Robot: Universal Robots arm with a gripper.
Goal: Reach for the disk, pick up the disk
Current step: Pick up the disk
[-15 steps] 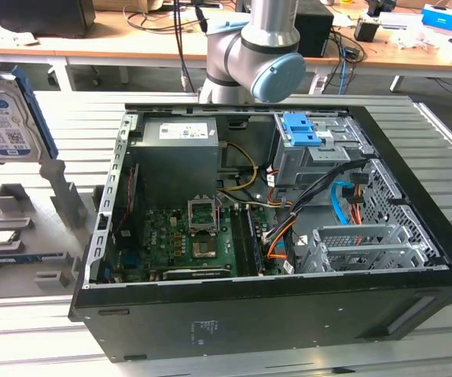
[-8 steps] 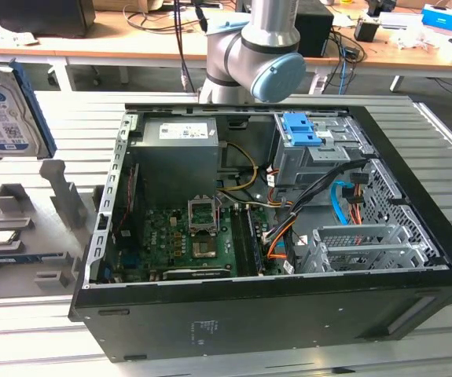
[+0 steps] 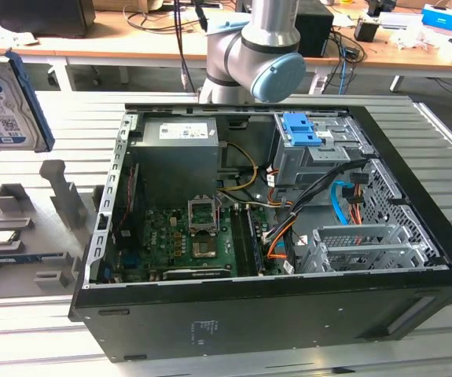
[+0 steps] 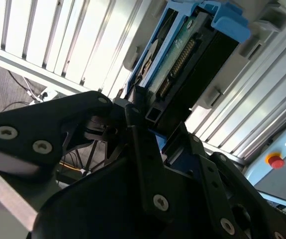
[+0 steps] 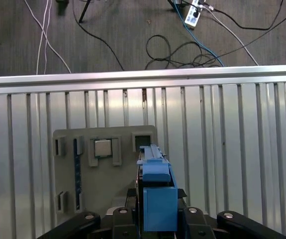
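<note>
The disk (image 3: pixel 1 110), silver-grey with a white-and-blue label and a blue rail bracket, hangs upright in the air at the exterior view's far left, above a grey fixture plate (image 3: pixel 21 228). In the first wrist view I look down its blue bracket edge (image 5: pixel 155 194), with my gripper (image 5: pixel 157 219) shut on it and a black finger on either side. The second wrist view shows the disk's connector edge and green board (image 4: pixel 182 59) rising out of the black fingers (image 4: pixel 138 124).
An open computer case (image 3: pixel 108 236) lies on the slatted metal table, with a blue latch (image 3: pixel 300 129) on its drive cage. The fixture plate (image 5: pixel 68 174) carries a processor chip (image 5: pixel 103 148). My arm's elbow (image 3: pixel 257 55) stands behind the case. Cables lie on the floor.
</note>
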